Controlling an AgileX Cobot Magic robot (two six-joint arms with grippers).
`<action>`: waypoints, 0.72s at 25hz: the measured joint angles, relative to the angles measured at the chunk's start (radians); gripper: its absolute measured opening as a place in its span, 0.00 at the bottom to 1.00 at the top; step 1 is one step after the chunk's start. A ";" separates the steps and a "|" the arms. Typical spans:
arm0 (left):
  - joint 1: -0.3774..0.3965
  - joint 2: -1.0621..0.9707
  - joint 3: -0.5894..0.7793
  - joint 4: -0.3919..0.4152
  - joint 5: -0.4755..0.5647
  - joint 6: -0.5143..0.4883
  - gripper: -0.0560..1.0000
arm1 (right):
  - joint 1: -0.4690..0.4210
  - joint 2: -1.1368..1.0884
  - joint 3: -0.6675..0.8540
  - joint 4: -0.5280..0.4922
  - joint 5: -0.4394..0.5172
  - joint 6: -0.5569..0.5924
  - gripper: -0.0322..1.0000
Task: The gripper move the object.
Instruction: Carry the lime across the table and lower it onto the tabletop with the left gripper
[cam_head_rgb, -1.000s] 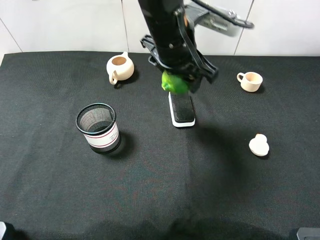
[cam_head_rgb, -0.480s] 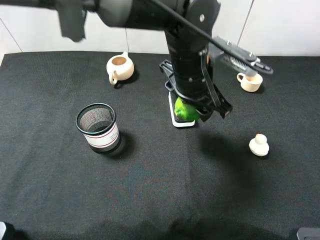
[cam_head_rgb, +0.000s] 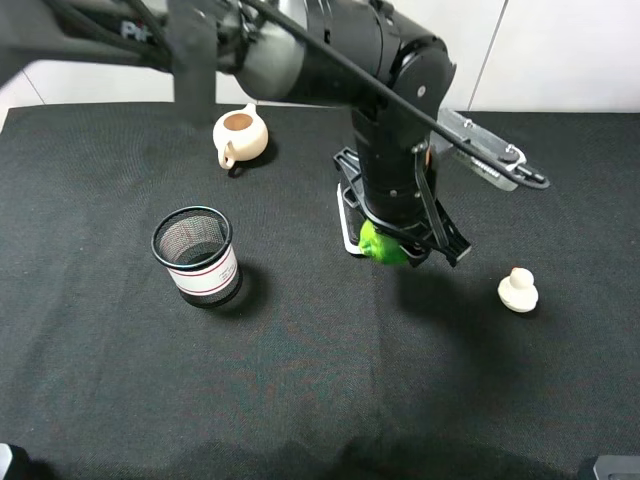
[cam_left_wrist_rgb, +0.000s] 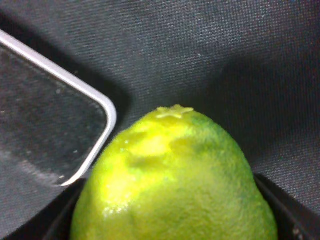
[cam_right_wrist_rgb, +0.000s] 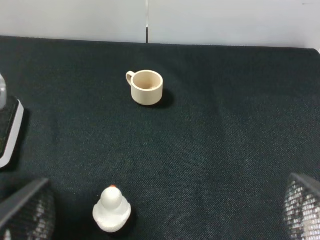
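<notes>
The bright green lime (cam_head_rgb: 383, 244) sits between the jaws of my left gripper (cam_head_rgb: 402, 246), which is shut on it and holds it just past the front right corner of a black whiteboard eraser (cam_head_rgb: 346, 222). In the left wrist view the lime (cam_left_wrist_rgb: 175, 185) fills the lower middle of the picture, with the eraser's white-rimmed corner (cam_left_wrist_rgb: 50, 125) beside it over black cloth. My right gripper (cam_right_wrist_rgb: 167, 180) is open and empty, with its fingers (cam_right_wrist_rgb: 25, 210) at the view's lower corners.
A beige teapot (cam_head_rgb: 240, 135) stands at the back left and a black mesh pen cup (cam_head_rgb: 195, 255) at the left. A white toy duck (cam_head_rgb: 518, 290) sits to the right of the lime, also in the right wrist view (cam_right_wrist_rgb: 111, 210). A beige cup (cam_right_wrist_rgb: 146, 87) stands farther back.
My left gripper has carried the lime forward and to the right, from behind the eraser to past its front right corner, and lower.
</notes>
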 joint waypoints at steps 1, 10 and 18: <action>-0.002 0.005 0.001 -0.007 -0.007 0.000 0.70 | 0.000 0.000 0.000 0.000 0.000 0.000 0.70; -0.017 0.063 0.001 -0.012 -0.021 0.000 0.70 | 0.000 0.000 0.000 0.000 0.000 0.000 0.70; -0.019 0.102 0.001 -0.018 -0.029 0.000 0.70 | 0.000 0.000 0.000 0.000 0.000 0.000 0.70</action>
